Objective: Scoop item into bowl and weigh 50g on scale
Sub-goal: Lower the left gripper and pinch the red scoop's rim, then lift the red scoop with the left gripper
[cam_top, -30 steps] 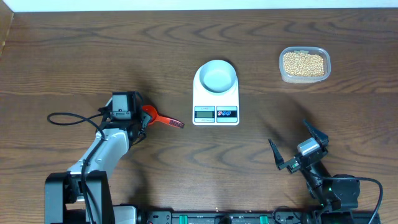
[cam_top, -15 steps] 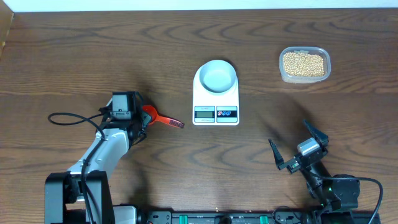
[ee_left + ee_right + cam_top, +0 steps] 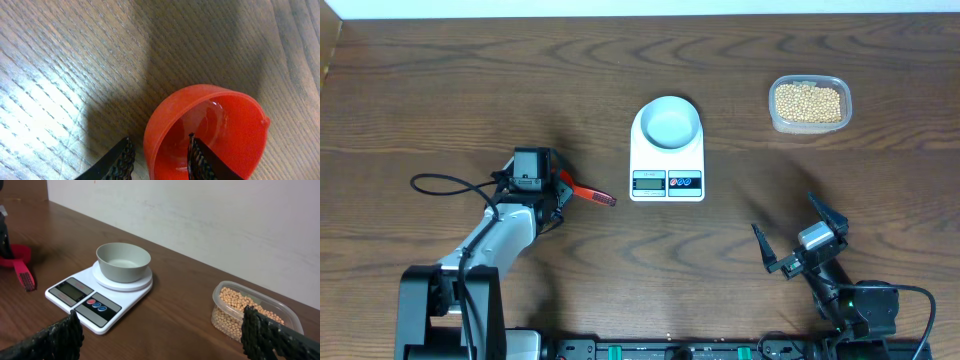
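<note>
Red scoop (image 3: 570, 186) lies left of the scale (image 3: 667, 160); the left gripper (image 3: 160, 157) straddles its rim, jaws unclamped, positioned for pickup. On the scale rests the bowl (image 3: 669, 122); the beans (image 3: 808, 102) sit right of it. Idle, the right gripper (image 3: 782, 212) stands open.

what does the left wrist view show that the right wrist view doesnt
Only the left wrist view: a close look into the red plastic scoop, with the left gripper straddling its rim, one finger inside the cup and one outside.
Only the right wrist view: the flat white digital scale, the pale blue-white round bowl standing on it, the clear plastic tub of tan-yellow beans, and the open right gripper.
Both: the scoop, at the far left in the right wrist view, and the brown wooden table.
</note>
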Motion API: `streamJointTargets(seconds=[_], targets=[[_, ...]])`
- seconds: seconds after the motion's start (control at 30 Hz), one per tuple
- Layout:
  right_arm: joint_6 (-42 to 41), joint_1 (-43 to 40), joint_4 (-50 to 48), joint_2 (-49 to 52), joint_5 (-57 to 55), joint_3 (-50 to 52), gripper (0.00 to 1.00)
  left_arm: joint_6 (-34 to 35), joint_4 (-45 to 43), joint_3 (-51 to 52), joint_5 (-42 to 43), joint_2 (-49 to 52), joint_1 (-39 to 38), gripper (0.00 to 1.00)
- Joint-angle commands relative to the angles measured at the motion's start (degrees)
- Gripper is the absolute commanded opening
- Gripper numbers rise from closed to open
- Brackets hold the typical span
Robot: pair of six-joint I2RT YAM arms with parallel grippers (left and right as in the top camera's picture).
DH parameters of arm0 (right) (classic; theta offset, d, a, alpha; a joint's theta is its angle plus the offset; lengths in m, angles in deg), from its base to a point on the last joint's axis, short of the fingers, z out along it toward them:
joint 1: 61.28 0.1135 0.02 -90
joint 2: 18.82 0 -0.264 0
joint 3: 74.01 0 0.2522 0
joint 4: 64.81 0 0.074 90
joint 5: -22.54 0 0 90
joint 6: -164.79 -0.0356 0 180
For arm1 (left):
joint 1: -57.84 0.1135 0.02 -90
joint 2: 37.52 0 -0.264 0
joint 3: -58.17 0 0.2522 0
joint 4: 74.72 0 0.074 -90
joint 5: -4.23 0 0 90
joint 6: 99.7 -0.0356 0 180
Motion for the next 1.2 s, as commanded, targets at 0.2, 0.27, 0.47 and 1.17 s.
streamJointTargets(seconds=[0.2,0.27,0.47,1.17], targets=[[-0.1,0.3,0.2,-0.3,0.3,0.2,0.99,0.5,0.2,-0.5,-1.8,1.3,0.0,0.25],[-0.1,0.3,0.2,-0.3,0.3,0.2,0.99,0.5,0.3,-0.5,-1.8,1.3,0.0,0.20],[-0.1,0.3,0.2,-0.3,0.3,0.2,0.99,0.5,0.2,-0.5,-1.7,1.3,0.0,0.08],[-0.1,0.3,0.2,-0.3,0.3,0.2,0.99,0.5,-0.8,-0.6,-2.2,-7.8,0.0,0.07]])
